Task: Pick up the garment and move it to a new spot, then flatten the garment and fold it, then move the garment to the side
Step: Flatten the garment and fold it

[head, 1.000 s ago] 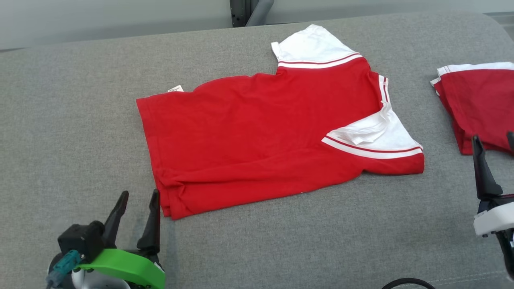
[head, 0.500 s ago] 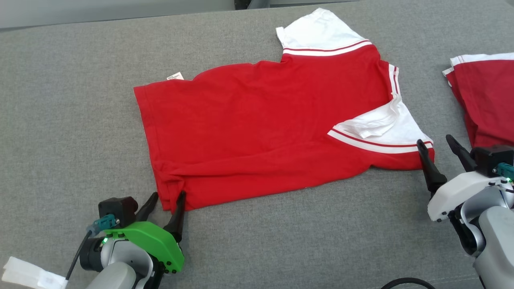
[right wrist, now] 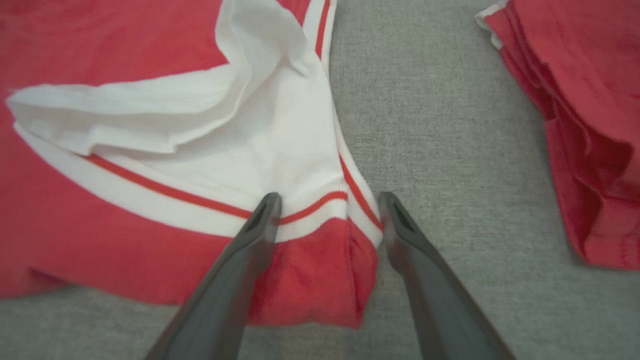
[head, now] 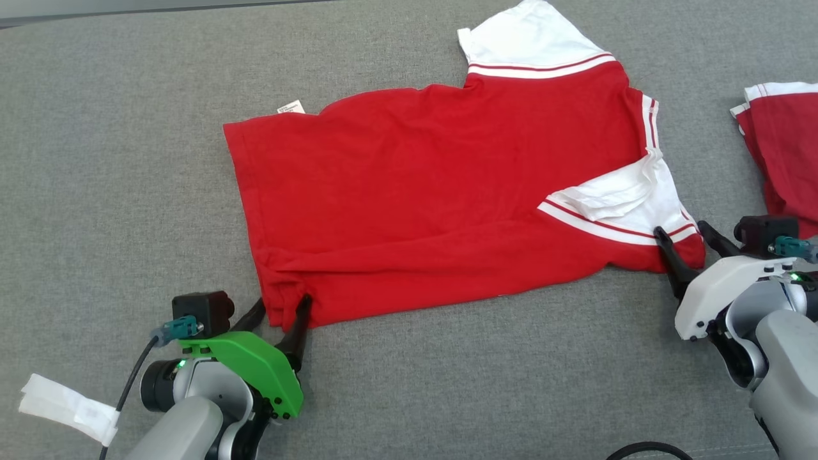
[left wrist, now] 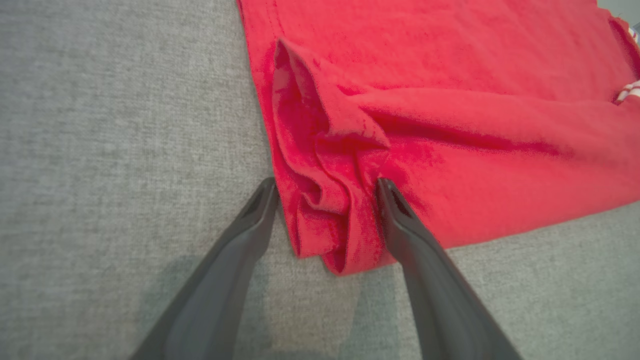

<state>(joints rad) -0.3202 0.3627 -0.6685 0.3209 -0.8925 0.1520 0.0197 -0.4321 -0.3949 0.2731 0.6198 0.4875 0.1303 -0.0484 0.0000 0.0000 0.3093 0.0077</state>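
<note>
Left gripper (head: 281, 305): fingers apart, straddling bunched hem corner of red T-shirt (head: 415, 191). Right gripper (head: 680, 230): fingers apart, astride its striped sleeve corner. T-shirt spread on grey fabric surface (head: 128, 160) between both; second red garment (head: 783, 147) near right gripper.

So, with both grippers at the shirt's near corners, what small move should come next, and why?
Probably close both at once. The left gripper stands open astride the bunched hem corner of the shirt, the right gripper open astride the sleeve corner. Cloth lies between the jaws on each side, so closing should catch it for the lift.
</note>
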